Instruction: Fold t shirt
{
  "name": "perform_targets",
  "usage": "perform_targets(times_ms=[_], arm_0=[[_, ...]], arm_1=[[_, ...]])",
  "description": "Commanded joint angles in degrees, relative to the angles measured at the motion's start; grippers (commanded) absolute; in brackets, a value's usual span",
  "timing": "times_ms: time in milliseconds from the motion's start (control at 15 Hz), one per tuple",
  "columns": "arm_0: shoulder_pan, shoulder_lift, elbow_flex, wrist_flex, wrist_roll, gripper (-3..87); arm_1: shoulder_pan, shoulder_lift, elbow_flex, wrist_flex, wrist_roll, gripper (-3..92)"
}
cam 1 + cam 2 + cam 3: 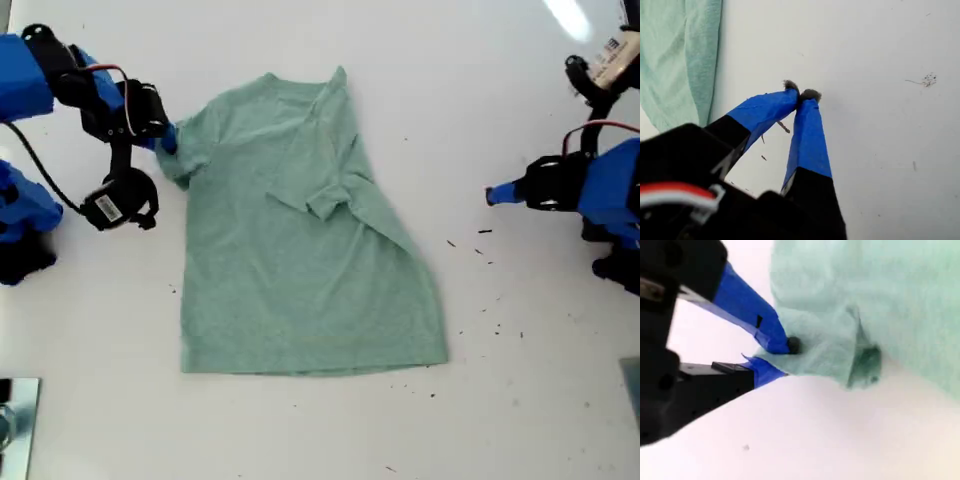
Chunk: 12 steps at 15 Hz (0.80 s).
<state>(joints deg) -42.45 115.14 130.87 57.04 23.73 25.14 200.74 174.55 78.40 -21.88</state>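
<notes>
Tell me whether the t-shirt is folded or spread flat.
Partly folded: the t-shirt has one sleeve and side turned over its body, the other sleeve out, where my second gripper pinches it.

no text, brand or number could be read anywhere. two white barcode stickers were seen in the exterior view: one on a black motor housing [108, 207] at the left of the frame, another on a motor [612, 57] at the upper right corner. their bars and any print were too small and blurred to be made out.
</notes>
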Motion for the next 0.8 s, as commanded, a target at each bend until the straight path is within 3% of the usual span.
perform_targets(times_ms=[0, 133, 400, 733], arm_0=[[2.29, 1.85, -15.64, 4.57, 2.46, -0.3], [4.83, 2.29, -25.05, 6.06, 3.78, -0.3], [5.27, 2.37, -25.14, 4.13, 5.36, -0.3], [15.64, -6.86, -30.76, -5.01, 6.59, -0.3]], arm_1=[[0.00, 0.18, 3.08, -0.88, -0.09, 2.5], [-0.70, 0.18, 3.08, -0.88, 0.70, 2.5], [-0.97, 0.18, 3.08, -0.88, 1.49, 2.5], [-0.88, 0.18, 3.08, -0.97, 1.85, 2.5]])
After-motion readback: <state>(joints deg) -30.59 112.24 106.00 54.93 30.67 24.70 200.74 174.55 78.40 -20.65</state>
